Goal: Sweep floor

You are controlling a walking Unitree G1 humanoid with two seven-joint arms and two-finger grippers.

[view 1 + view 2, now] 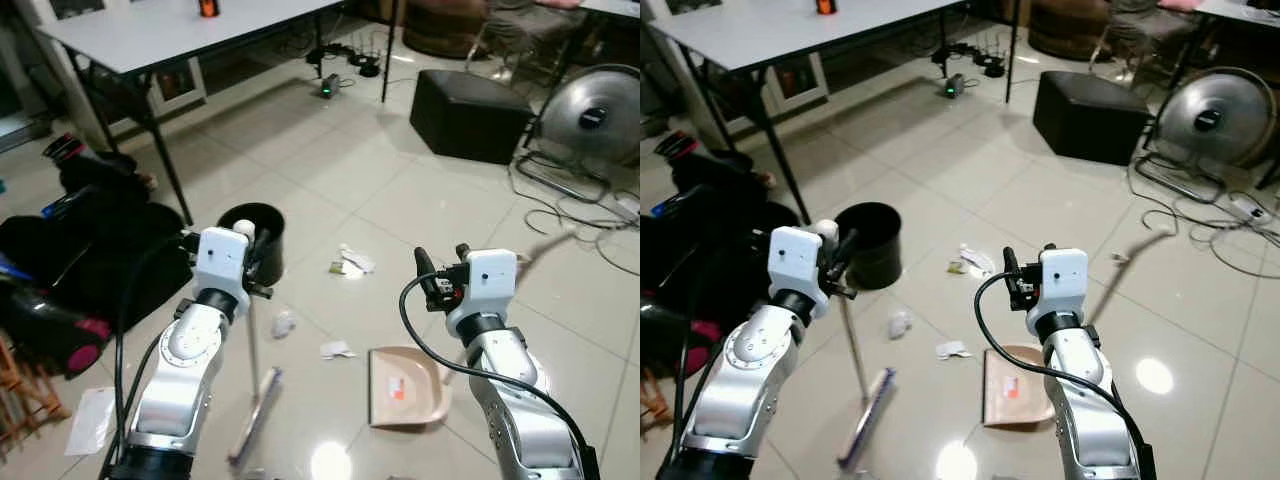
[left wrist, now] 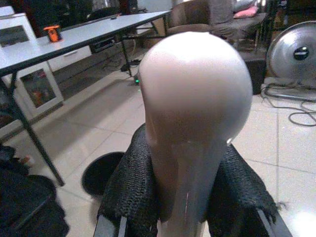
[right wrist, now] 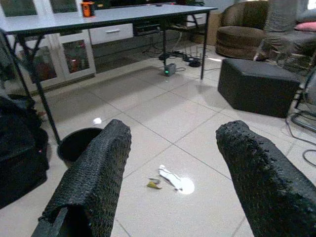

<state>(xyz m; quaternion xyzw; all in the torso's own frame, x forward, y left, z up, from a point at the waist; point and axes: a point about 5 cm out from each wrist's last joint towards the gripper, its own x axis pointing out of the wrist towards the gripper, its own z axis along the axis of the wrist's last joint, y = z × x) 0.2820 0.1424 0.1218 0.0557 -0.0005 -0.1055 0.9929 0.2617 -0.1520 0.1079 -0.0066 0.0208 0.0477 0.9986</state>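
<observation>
Fingers (image 2: 133, 190) of the left gripper (image 2: 190, 197) are clamped on the rounded top of the broom (image 1: 255, 385) handle, one black pad on each side; fingers (image 3: 91, 175) of the right gripper (image 3: 173, 173) stand wide apart with nothing between them. The broom is held near upright, its head resting on the tiled floor (image 1: 400, 190) just ahead of the robot's left side, a pose that judging by the task lets the arm drag the bristles toward the dustpan (image 1: 408, 385). The dustpan lies flat on the floor below the right gripper, its long handle slanting up and away to the right; the open right gripper hovers above it, probably placed to take that handle. A black bin (image 1: 252, 238) stands beyond the broom, near enough to receive the swept litter.

Counts: one broom, one dustpan, one bin. Four paper scraps (image 1: 352, 262) show on the tiles between bin and dustpan: two close together farther off, one by the broom shaft, one beside the dustpan's edge.
</observation>
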